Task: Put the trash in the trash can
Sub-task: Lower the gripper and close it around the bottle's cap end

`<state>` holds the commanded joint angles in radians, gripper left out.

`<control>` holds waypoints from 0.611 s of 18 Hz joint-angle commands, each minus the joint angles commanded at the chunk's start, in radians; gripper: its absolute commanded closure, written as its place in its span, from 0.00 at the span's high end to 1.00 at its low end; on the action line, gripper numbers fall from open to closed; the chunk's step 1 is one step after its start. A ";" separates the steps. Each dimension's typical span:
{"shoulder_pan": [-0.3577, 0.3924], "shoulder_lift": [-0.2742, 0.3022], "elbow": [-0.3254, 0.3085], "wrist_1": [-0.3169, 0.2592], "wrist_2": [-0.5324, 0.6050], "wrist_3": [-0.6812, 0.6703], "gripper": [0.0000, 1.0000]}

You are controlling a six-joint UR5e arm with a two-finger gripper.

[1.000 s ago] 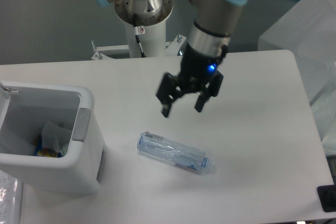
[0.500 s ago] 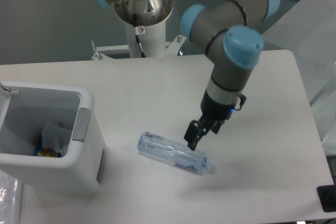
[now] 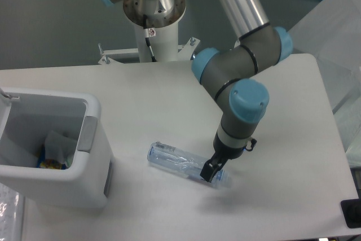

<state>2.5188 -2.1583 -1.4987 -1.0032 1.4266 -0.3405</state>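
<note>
- A clear bluish plastic bottle [image 3: 180, 163] lies on its side on the white table [image 3: 282, 117], near the front middle.
- Its long axis runs diagonally, from upper left down to lower right; which end carries the cap is too blurred to tell.
- The bottle looks thin-walled, ribbed and see-through, roughly cylindrical.
- To its left, well apart, stands the trash can [image 3: 93, 165], a white boxy plastic bin with rounded corners and a grey tab on its right rim.
- Inside the bin lie a crumpled clear wrapper [image 3: 58, 143] and some colourful scraps.
- The gripper [image 3: 211, 172] is above the bottle's lower-right end, its dark fingers over that end.
- Whether the fingers are pressed onto the bottle or slack cannot be told.
</note>
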 joint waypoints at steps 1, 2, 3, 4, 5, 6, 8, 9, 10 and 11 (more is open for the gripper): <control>0.000 -0.005 0.002 0.005 0.000 -0.006 0.98; -0.002 -0.008 0.002 0.008 0.000 -0.009 0.98; -0.002 -0.009 0.005 0.011 0.002 -0.014 0.98; -0.002 -0.012 0.003 0.011 0.003 -0.021 0.98; -0.002 -0.015 0.002 0.011 0.003 -0.023 0.98; -0.002 -0.017 0.000 0.011 0.003 -0.023 0.98; -0.003 -0.017 -0.009 0.011 0.006 -0.023 0.98; -0.003 -0.020 -0.009 0.011 0.012 -0.025 0.98; -0.003 -0.025 -0.009 0.011 0.020 -0.025 0.98; -0.003 -0.032 -0.009 0.011 0.026 -0.026 0.98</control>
<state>2.5157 -2.1904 -1.5079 -0.9925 1.4526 -0.3666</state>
